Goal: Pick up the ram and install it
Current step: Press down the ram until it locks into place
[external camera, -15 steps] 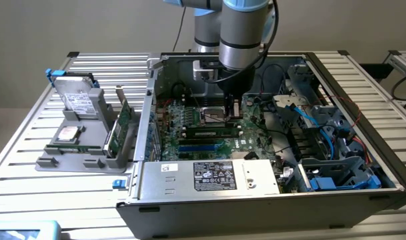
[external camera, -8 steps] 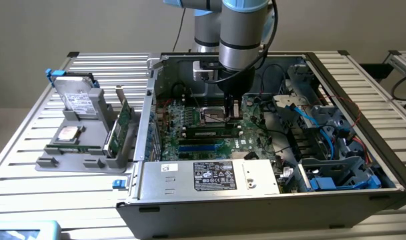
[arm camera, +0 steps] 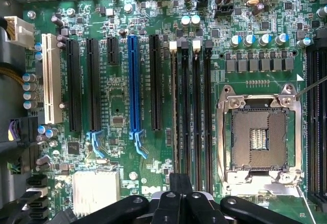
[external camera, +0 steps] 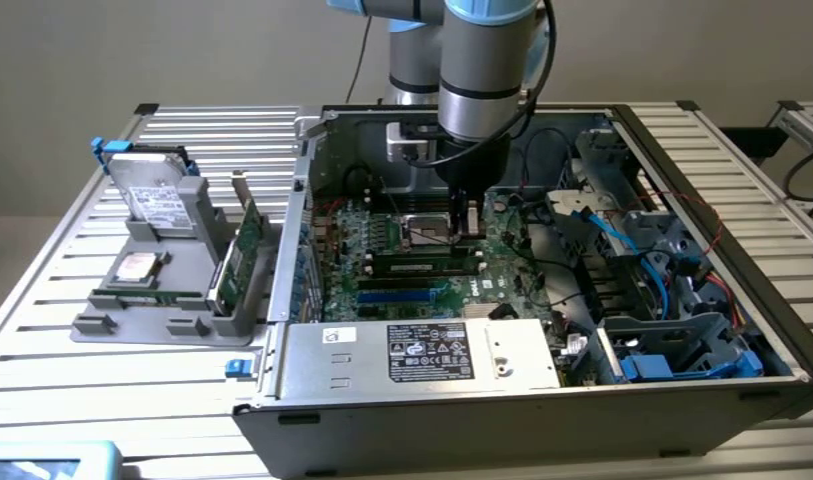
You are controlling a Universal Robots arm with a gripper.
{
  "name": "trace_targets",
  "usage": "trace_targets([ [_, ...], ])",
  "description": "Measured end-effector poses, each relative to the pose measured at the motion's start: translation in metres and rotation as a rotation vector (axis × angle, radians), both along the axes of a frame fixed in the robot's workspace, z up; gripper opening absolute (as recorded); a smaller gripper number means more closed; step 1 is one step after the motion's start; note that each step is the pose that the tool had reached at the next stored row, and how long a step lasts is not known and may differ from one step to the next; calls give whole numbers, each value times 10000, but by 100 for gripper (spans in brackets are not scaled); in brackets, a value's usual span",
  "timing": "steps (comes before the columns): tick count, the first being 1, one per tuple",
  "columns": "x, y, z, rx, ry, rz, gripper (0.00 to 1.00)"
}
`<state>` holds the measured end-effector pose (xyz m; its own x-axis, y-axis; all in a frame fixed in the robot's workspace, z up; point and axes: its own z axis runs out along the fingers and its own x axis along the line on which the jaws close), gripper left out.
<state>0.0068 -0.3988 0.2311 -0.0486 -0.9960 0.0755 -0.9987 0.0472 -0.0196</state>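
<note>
The motherboard [arm camera: 122, 106] is deep green, dotted with silver-topped capacitors. Across it run black expansion slots [arm camera: 92, 83], one bright blue slot [arm camera: 133, 81] and a cream-white one [arm camera: 49, 78]. The memory slots [arm camera: 196, 106] are black with white latches. The CPU socket [arm camera: 258, 137] has a shiny silver frame around a dull grey-brown centre. The robot arm [external camera: 480, 60] is grey with light-blue joint caps, and its gripper [arm camera: 179, 198] is black. The computer case [external camera: 540, 400] is dark grey, and the power supply [external camera: 420, 352] is bare silver with a black label. On the exterior view's left, a grey holder [external camera: 159, 325] carries a green expansion card [external camera: 250, 235] and a silver hard drive [external camera: 157, 195].
</note>
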Motion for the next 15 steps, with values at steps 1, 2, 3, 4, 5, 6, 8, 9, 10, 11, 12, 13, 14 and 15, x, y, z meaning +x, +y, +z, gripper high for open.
trace_targets([
  [1,0,0,-3,1,-1,4,11],
  [2,0,0,-5,-1,0,9,11],
  [3,0,1,-7,0,0,13,11],
  [4,0,3,-9,1,-1,16,11],
  [5,0,2,-9,-1,0,19,11],
  [6,0,3,-9,-2,0,23,11],
  [8,0,5,-16,1,-1,28,11],
  [9,0,5,-20,2,-1,30,11],
  [10,0,5,-23,0,0,32,11],
  [11,0,5,-25,-2,1,33,11],
  [12,0,5,-28,-2,0,34,11],
  [13,0,5,-31,-4,0,35,11],
  [14,0,6,-35,-4,0,35,11],
  [15,0,5,-39,-5,1,35,11],
])
